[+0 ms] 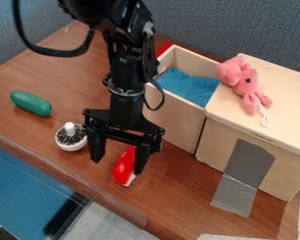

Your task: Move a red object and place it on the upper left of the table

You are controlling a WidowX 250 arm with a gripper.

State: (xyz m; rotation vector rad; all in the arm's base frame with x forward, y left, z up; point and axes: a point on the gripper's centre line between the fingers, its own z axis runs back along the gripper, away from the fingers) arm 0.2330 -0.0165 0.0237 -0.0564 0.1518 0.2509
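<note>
Beneath my gripper (118, 165), its two fingers spread wide, the red object (122, 169) lies on the wooden table (183, 190), partly behind one finger, with the white-rimmed brush (71, 137) just outside the other.

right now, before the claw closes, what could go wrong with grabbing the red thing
One finger of the claw overlaps the red object in this view, so closing might push it instead of gripping it. It also lies near the front edge of the table, so a shove that way could send it off. The white round thing with a knob sits close to the other finger and might get bumped.
</note>
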